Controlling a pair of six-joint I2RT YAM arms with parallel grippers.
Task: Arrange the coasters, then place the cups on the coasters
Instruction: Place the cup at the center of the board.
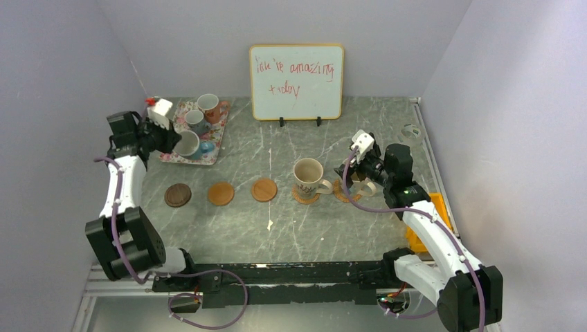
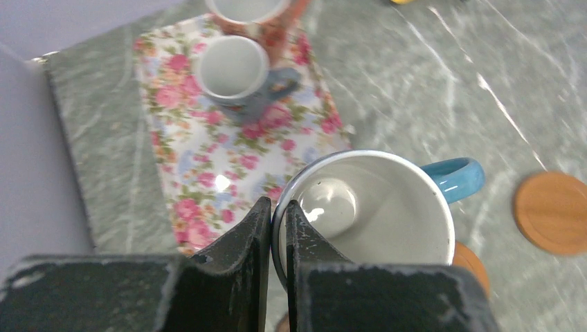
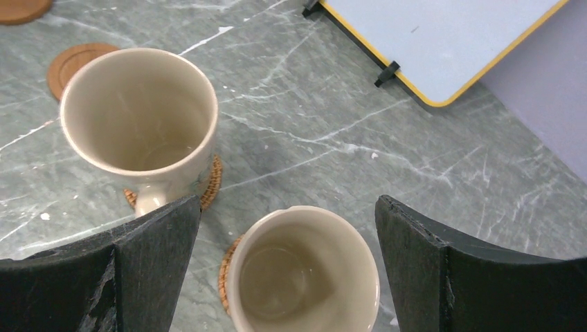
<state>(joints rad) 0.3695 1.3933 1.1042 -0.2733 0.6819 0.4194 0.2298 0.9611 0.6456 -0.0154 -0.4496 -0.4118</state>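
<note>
Currently itemised:

Left gripper (image 2: 277,207): jaws pinched shut on the rim of a white ceramic cup with a blue handle (image 2: 374,214), at the near end of a rectangular floral tray (image 2: 201,166). The cup is lifted.

On the tray: small grey cup (image 2: 232,66) and orange-brown cup (image 2: 257,10).

Right gripper (image 3: 287,204): jaws spread wide, straddling without touching a cream ceramic cup (image 3: 304,277) that stands on a woven round coaster (image 3: 227,277).

Beside it, to the left: second cream cup (image 3: 138,111) on a second woven coaster (image 3: 213,181).

Bare, in a row further left:
- smooth tan coaster (image 1: 264,189)
- matching tan coaster (image 1: 221,193)
- dark brown coaster (image 1: 178,195)

Rear wall: yellow-framed whiteboard (image 1: 296,83), upright.
</note>
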